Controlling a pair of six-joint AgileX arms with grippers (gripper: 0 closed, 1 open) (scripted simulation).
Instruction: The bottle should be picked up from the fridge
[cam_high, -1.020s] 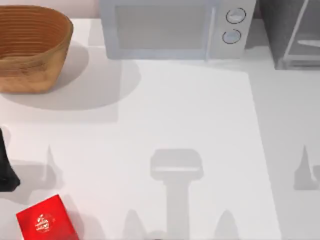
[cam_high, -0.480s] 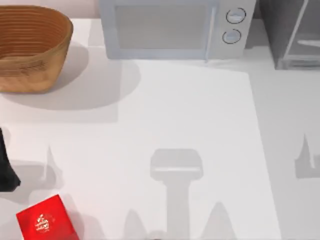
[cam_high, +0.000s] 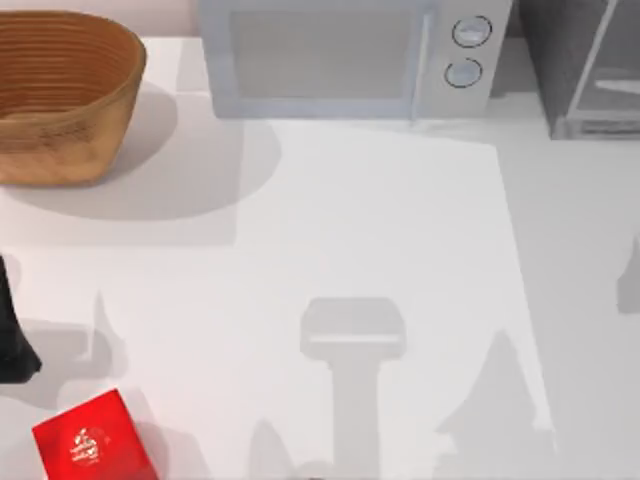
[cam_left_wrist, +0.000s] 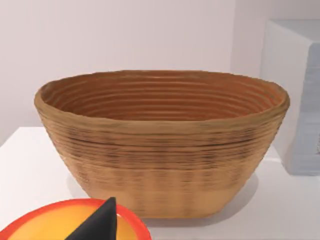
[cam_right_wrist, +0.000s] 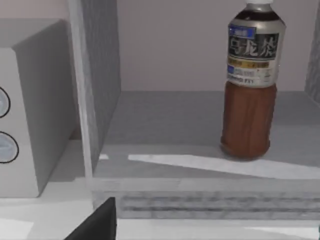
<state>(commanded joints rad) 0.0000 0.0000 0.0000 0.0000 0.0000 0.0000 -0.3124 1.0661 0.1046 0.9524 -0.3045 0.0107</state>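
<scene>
Change: in the top view the shadows at the table's lower right have shifted compared with a second ago; the narrow spike of shadow at the table's (cam_high: 380, 220) right edge has slid almost out of frame and the small spike below the microwave has grown into a broad wedge. The basket (cam_high: 60, 95), red box (cam_high: 92, 440) and black object (cam_high: 12, 335) stay where they were.
Meaning: judged from that, the right arm is travelling toward the fridge (cam_high: 585, 65), so the reach is under way and the grasp has not begun.
Bottle: the bottle (cam_right_wrist: 251, 82) stands upright on the fridge floor (cam_right_wrist: 170, 120), inside the open cabinet, well to the right of the microwave; its body is reddish-brown, with a dark label band and pale cap.
Bottle and tool: the right wrist camera looks straight into the fridge, with one dark fingertip (cam_right_wrist: 97, 222) of the right gripper at the frame's edge, well apart from the bottle and outside the fridge sill.
Right gripper state: cannot tell whether its fingers are apart or together.
Left arm: parked near the basket (cam_left_wrist: 162, 145), one dark fingertip (cam_left_wrist: 100, 222) over an orange-rimmed disc (cam_left_wrist: 55, 227); its finger spread cannot be told either.
Next need: likely a forward reach past the sill, lined up with the bottle's brown body.
</scene>
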